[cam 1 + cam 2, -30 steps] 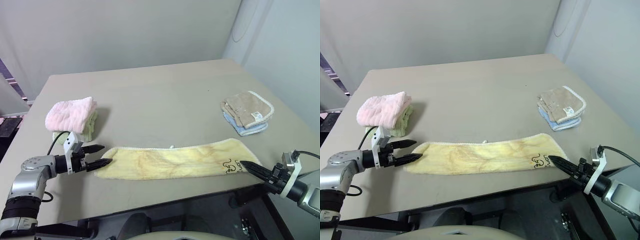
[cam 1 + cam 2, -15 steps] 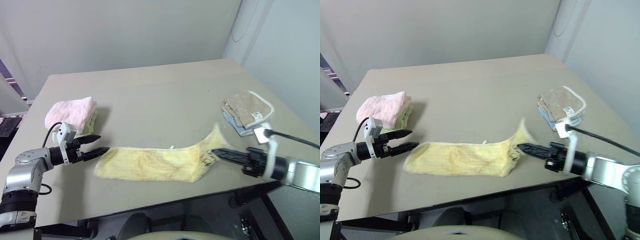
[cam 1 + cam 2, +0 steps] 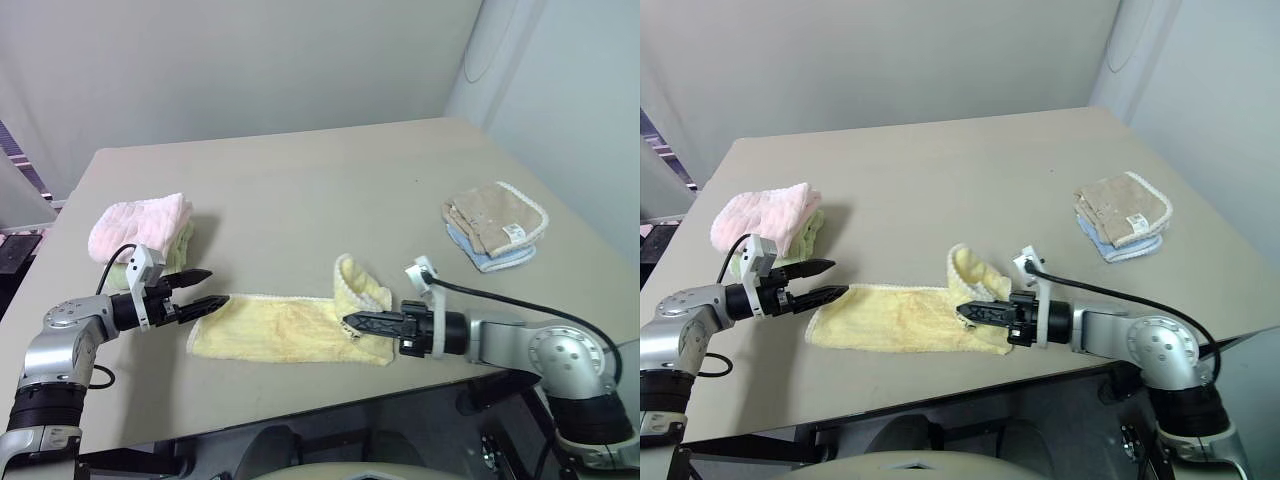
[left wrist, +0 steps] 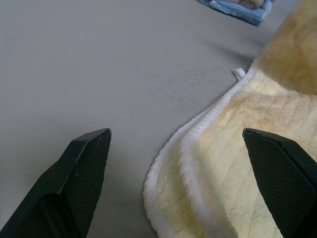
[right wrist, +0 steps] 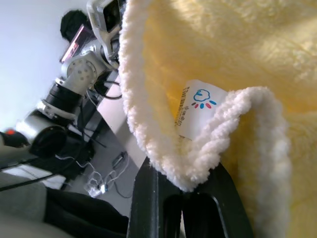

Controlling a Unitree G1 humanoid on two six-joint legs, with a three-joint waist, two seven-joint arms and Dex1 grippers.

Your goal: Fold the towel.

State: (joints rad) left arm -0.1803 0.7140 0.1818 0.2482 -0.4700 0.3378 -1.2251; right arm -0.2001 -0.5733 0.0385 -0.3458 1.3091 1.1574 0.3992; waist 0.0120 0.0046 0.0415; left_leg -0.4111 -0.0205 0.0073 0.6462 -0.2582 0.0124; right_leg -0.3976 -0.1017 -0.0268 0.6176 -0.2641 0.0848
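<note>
The pale yellow towel (image 3: 275, 328) lies as a long strip near the table's front edge. Its right end is lifted and curled back over the strip, with my right gripper (image 3: 350, 322) shut on it and pointing left. In the right wrist view the fingers (image 5: 148, 203) pinch the fluffy edge beside a small white label (image 5: 195, 106). My left gripper (image 3: 208, 290) is open just off the towel's left end, a little above the table. In the left wrist view the towel's whitish-trimmed corner (image 4: 198, 163) lies between its two spread fingertips (image 4: 86, 163).
A pink folded towel (image 3: 140, 225) sits on a pale green one at the left of the table (image 3: 320, 190). At the right, a beige towel with white trim (image 3: 497, 218) lies on a blue one. The front table edge runs just below the yellow strip.
My right gripper has carried the towel's right end far to the left, lifting it and folding it back over the strip. The left gripper has stayed open by the left end.
</note>
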